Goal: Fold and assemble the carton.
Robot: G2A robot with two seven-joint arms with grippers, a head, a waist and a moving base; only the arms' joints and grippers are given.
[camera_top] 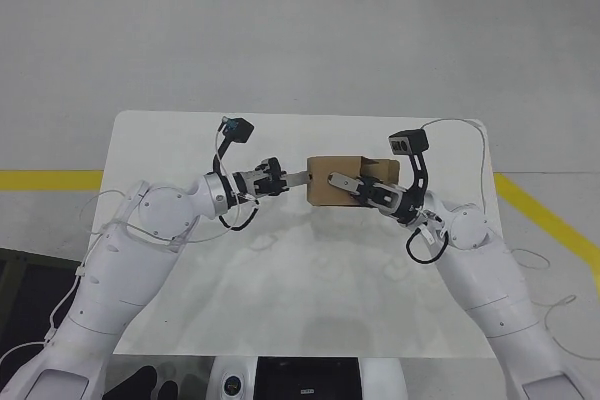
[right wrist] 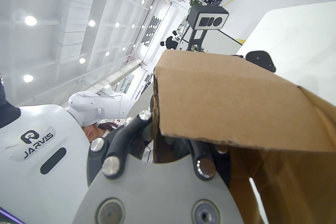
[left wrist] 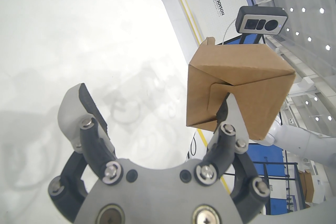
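Top view has the carton (camera_top: pixel 335 178) held above the bench (camera_top: pixel 280 300), toward its far edge. Our right hand (camera_top: pixel 352 184) pinches a wall; our left hand (left wrist: pixel 157 96) gapes wide, one finger (left wrist: pixel 234 114) touching the end flaps (left wrist: pixel 249 93). We judge it light, crushable; grip by creases.

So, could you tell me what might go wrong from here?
The left gripper is open, one of its fingers pressing the end flap of the carton; it could slip off and the flap spring open. The right gripper alone grips the carton above the table, so that push might twist it loose.
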